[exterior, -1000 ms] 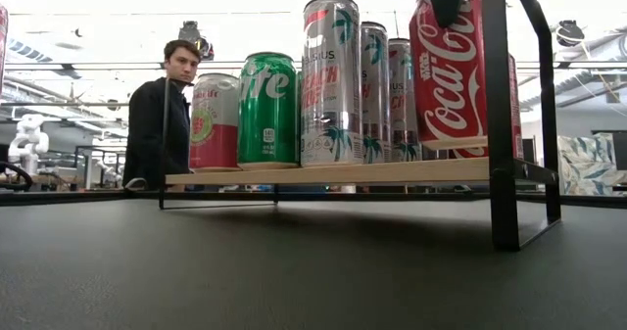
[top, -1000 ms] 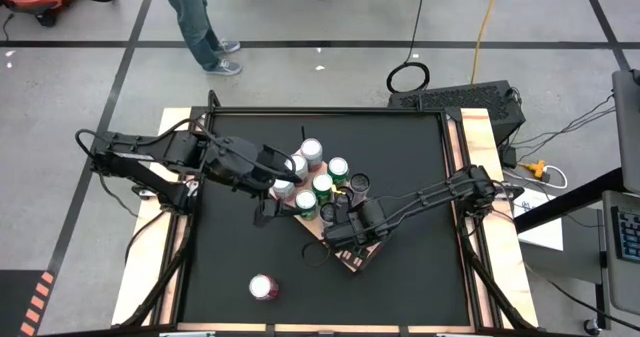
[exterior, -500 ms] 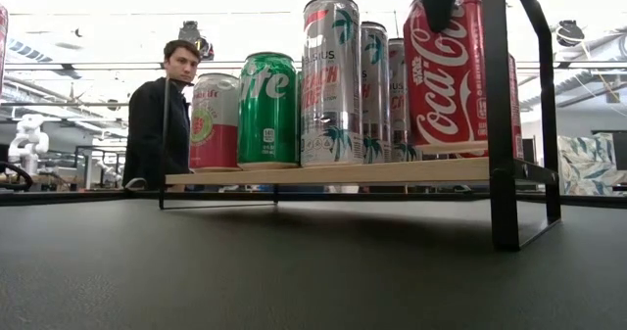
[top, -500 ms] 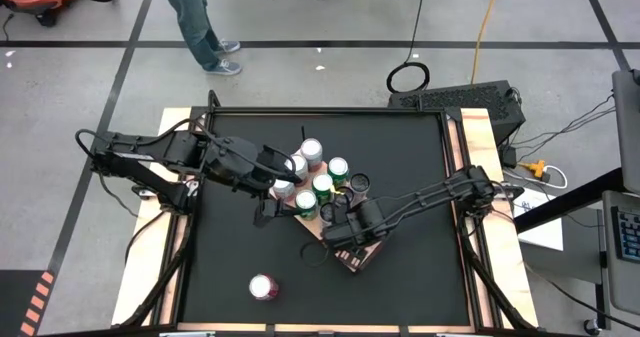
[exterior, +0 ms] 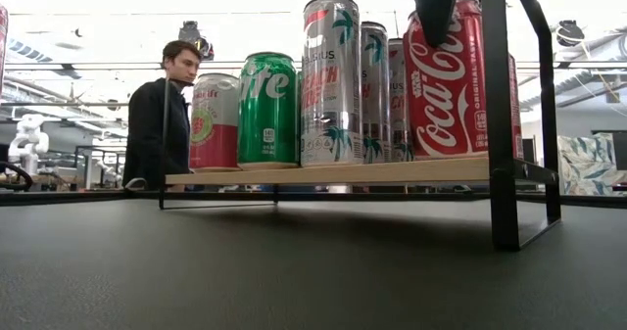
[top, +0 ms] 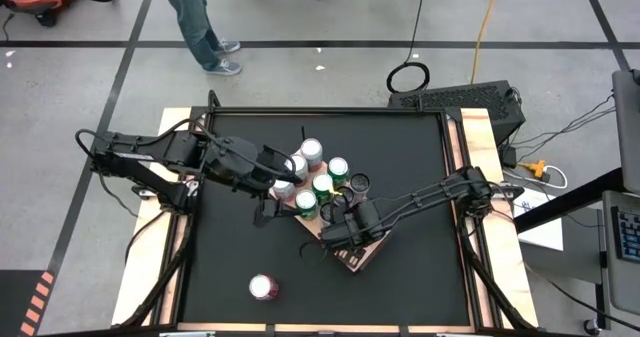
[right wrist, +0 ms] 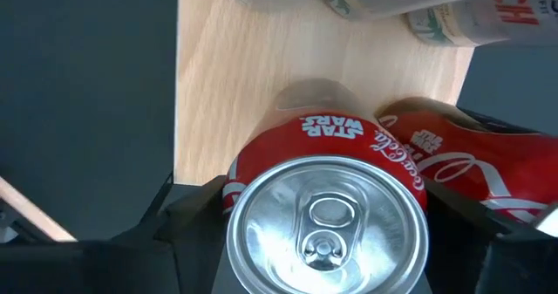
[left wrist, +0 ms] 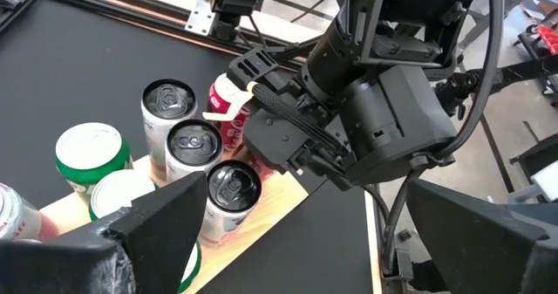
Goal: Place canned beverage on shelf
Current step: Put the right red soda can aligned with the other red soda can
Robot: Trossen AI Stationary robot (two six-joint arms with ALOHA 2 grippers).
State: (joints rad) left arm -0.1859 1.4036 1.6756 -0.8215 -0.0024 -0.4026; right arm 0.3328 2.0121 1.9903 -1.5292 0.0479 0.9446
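Coca-Cola can (exterior: pixel 446 80) stands upright on the shelf (exterior: pixel 323 173), the right gripper (right wrist: pixel 327 208) clasping its sides to steady it, while the left gripper (left wrist: pixel 288 233) hangs spread nearby.

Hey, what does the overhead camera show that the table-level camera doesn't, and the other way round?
Only the overhead view shows a lone can standing on the black table, off the shelf, and the left claw over the cans. Only the table-level view shows the labels: a green can, a pink one, and a person's face behind. Both show the wooden shelf of cans and the right claw on the red cola can.
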